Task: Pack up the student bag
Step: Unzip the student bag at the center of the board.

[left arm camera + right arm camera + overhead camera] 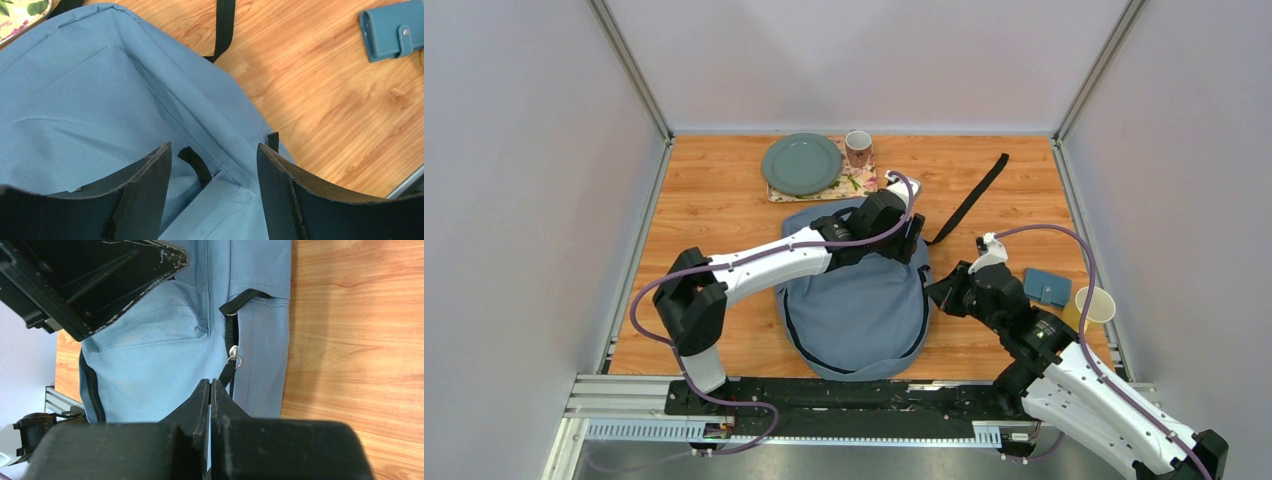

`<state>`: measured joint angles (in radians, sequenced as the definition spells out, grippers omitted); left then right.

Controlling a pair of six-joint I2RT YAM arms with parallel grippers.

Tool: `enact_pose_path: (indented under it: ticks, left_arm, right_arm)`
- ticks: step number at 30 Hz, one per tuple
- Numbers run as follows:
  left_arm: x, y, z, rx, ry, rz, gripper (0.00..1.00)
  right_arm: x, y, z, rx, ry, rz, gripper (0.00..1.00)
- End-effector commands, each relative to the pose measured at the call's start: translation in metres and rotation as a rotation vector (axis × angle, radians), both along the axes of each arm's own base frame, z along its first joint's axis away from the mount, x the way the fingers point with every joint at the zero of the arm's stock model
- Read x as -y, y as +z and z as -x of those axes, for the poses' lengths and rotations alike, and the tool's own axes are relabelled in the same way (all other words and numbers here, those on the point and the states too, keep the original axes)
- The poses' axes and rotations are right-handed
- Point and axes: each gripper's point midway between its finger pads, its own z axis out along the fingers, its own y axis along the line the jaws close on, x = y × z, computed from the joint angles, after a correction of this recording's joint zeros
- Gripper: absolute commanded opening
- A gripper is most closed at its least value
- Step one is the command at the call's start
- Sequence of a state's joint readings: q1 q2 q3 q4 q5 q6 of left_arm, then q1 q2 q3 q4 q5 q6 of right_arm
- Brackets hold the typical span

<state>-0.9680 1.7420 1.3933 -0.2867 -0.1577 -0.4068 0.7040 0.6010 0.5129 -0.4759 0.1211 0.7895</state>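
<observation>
right tool (pixel 210 385) grips zip pull (pixel 227 371); wallet (pixel 1047 287), cup (pixel 1096 305) near

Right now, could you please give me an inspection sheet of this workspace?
Surface: wooden tabletop, no spills seen.
Job's things: soft grey-blue fabric backpack lying flat at centre, its black strap trailing far-right.
Clutter: round grey-green plate and patterned mug on floral tray; blue wallet; tan paper cup.
Grippers: left gripper fingers open astride a black loop; right gripper fingers shut, seemingly pinching the black zip pull tab.
Cables: purple cables run along both arms.
Surroundings: plain grey walls; aluminium rail at near edge.
</observation>
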Motion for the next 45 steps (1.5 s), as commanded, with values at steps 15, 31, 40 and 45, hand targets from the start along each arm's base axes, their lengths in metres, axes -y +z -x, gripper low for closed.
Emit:
enact_pose_path:
  ticks: [15,31,40,45]
  left_arm:
    - [0.012,-0.003,-0.007,0.001,0.002,0.006,0.3]
    - [-0.01,0.01,0.004,0.03,0.024,0.04,0.0]
    - [-0.03,0.019,0.011,0.054,0.076,0.089,0.0]
    - [-0.032,0.02,0.013,0.054,0.07,0.091,0.0]
  right_arm:
    - [-0.006,0.011,0.001,0.011,0.014,-0.037,0.0]
    - [-0.013,0.076,-0.014,0.13,-0.013,-0.138,0.49]
    - [-0.046,0.045,-0.032,0.064,0.061,-0.113,0.36]
    - [-0.051,0.041,-0.045,0.065,0.06,-0.065,0.39]
